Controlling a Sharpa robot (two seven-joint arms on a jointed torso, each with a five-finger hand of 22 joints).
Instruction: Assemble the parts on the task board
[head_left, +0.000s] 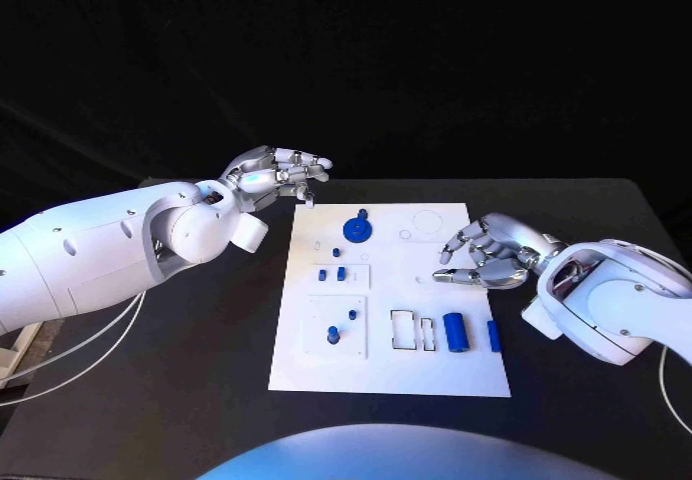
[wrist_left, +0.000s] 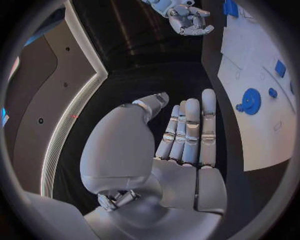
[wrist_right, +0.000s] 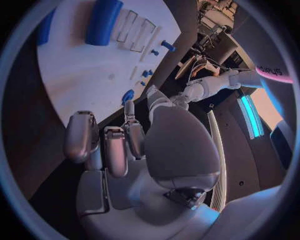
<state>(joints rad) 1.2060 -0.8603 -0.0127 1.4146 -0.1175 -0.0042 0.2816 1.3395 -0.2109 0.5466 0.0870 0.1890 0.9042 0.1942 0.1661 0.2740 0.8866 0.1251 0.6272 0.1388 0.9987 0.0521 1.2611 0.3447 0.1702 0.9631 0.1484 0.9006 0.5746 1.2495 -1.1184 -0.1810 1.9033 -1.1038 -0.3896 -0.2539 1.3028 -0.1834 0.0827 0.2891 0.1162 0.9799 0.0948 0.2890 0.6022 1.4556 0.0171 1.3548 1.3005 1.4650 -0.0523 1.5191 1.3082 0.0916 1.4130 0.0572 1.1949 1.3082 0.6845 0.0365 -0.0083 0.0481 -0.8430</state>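
closest to the camera sits the near edge of the task board (head_left: 389, 380), white and flat on the black surface (head_left: 173, 400), and just up from it lies the blue cylinder (head_left: 457, 332), beside a slimmer blue bar (head_left: 493, 336) and a pair of empty rectangular slots (head_left: 411, 330). up at the far end, the blue disc (head_left: 356, 230) rests on the board. these pieces look small, rigid and light, probably smooth plastic, so i'd judge the cylinder likely to roll; pinch it across its middle. right robot hand (head_left: 488, 258) hovers over the board's right edge, fingers curled, holding nothing. left robot hand (head_left: 281, 172) hangs off the far left corner, fingers loosely bent, also empty.
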